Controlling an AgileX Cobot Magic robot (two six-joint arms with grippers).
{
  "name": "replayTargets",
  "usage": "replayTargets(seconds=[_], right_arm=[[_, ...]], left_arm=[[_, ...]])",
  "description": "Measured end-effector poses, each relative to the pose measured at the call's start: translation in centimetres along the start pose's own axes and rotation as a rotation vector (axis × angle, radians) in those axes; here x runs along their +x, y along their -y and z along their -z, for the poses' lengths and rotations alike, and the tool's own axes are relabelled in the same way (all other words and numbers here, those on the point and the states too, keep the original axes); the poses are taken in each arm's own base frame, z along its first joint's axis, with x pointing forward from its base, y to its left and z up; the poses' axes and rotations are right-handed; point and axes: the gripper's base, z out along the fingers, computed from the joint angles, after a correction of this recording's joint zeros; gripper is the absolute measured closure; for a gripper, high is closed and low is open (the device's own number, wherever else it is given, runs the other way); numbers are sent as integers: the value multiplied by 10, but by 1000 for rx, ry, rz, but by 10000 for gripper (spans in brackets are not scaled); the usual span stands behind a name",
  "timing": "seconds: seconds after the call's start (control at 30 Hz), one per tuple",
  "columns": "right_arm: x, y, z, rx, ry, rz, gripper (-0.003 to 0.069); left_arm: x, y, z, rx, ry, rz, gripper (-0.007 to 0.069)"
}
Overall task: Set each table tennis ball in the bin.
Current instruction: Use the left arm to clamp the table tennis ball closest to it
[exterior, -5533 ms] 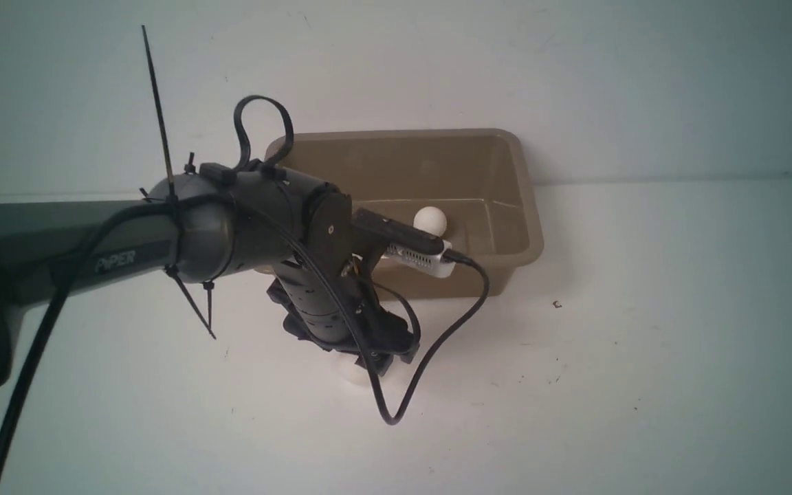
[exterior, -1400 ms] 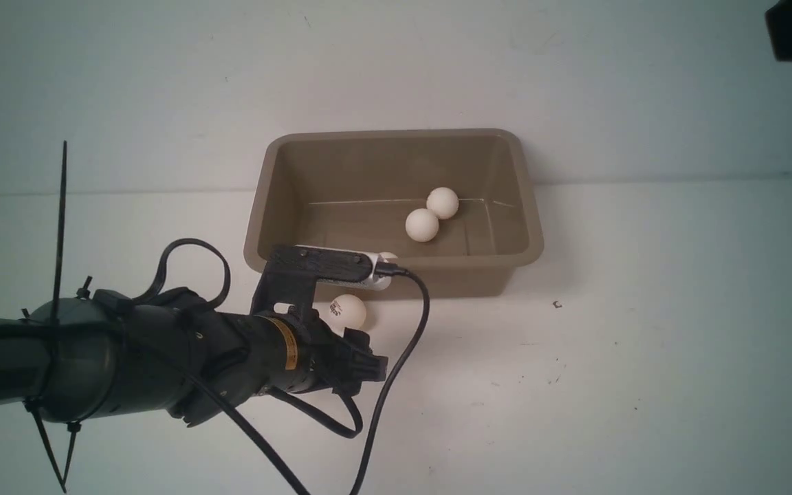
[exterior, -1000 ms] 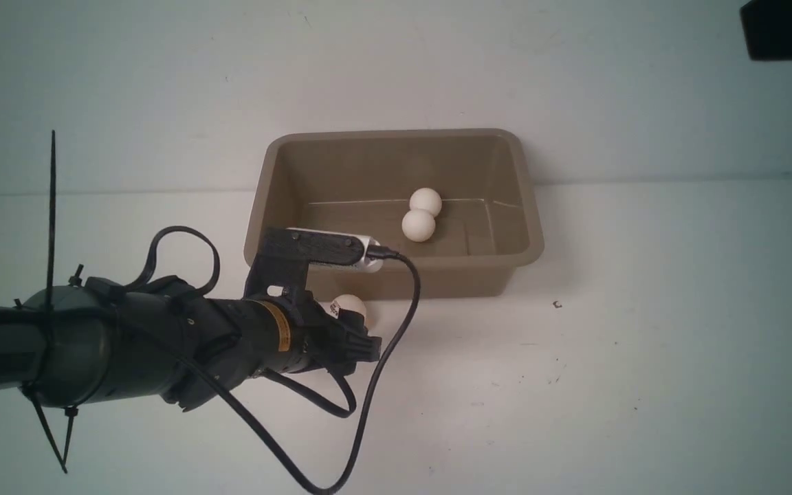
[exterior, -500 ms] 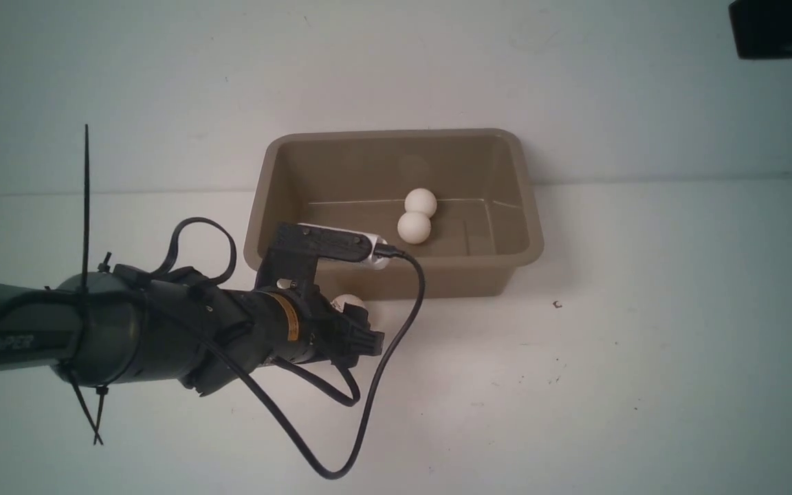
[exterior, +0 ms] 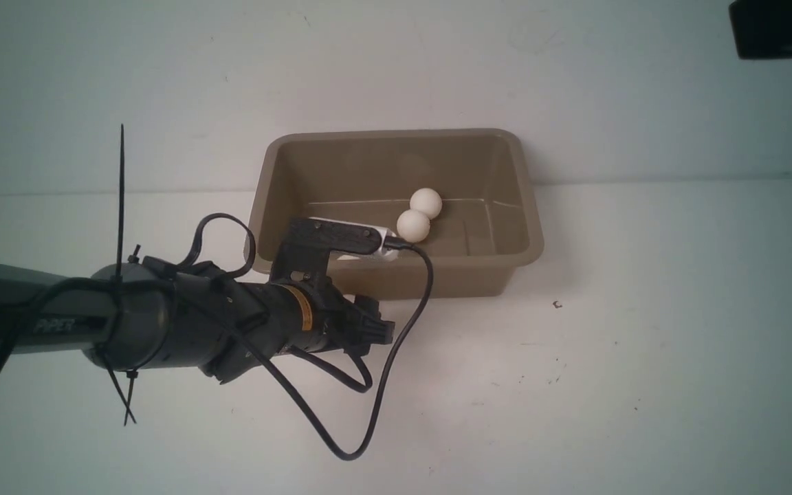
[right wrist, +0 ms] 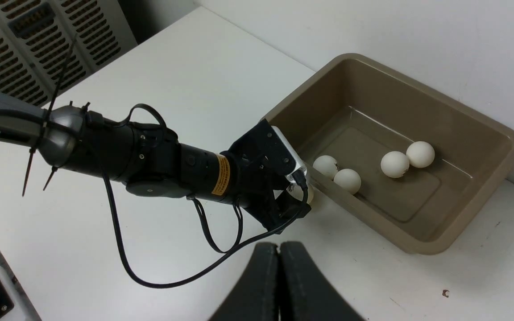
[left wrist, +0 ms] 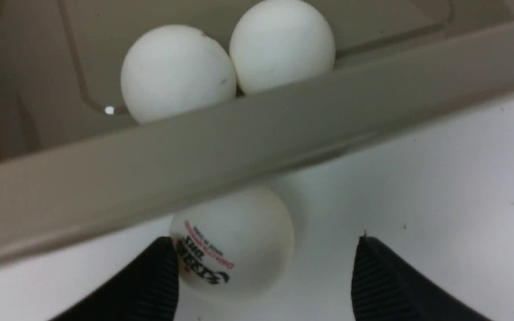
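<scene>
- Since the white worktop (exterior: 609, 385) carries everything else, I start with it. It is flat and smooth, so I judge that anything round on it will roll at a nudge.
- The bin (exterior: 532, 227) stands open side up at the far side of the worktop. Its flared rim (left wrist: 257, 147) overhangs its near wall.
- My left tool (left wrist: 264, 238) is low over the worktop, just in front of the bin's near wall. Its jaws are spread wide and grip nothing.
- One finger (left wrist: 150, 285) is touching or just beside the printed side of the ball outside the bin; I cannot tell which. The other finger (left wrist: 386, 285) is well apart from that ball.
- My right tool (right wrist: 278, 249) hangs high, away from the work, with its jaws pressed together and nothing between them.
- Four balls (right wrist: 347, 181) lie on the bin's floor in two close pairs.
- The fifth ball (left wrist: 239, 240) sits on the worktop against the bin's near wall, partly under the rim and off-centre between my jaws.
- I judge this ball to be very light and hollow, with a stiff but thin shell and a slick surface. A one-sided touch would send it rolling, and a hard squeeze could pop it out sideways.
- The place to take it is across its widest middle, with the pads level, after I centre the jaws on it.
</scene>
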Motion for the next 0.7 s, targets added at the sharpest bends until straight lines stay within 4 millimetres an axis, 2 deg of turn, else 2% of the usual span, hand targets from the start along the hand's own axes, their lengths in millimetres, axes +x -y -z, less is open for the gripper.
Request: replayTargets(seconds=[0.47,0.7], right_arm=[[0,0,0,0,0,3,676],[0,0,0,0,0,13,676]], left_arm=[[-2,-1,-25,-6,-16,0,155],[-7,-8,-28,-19,-6,15,155]])
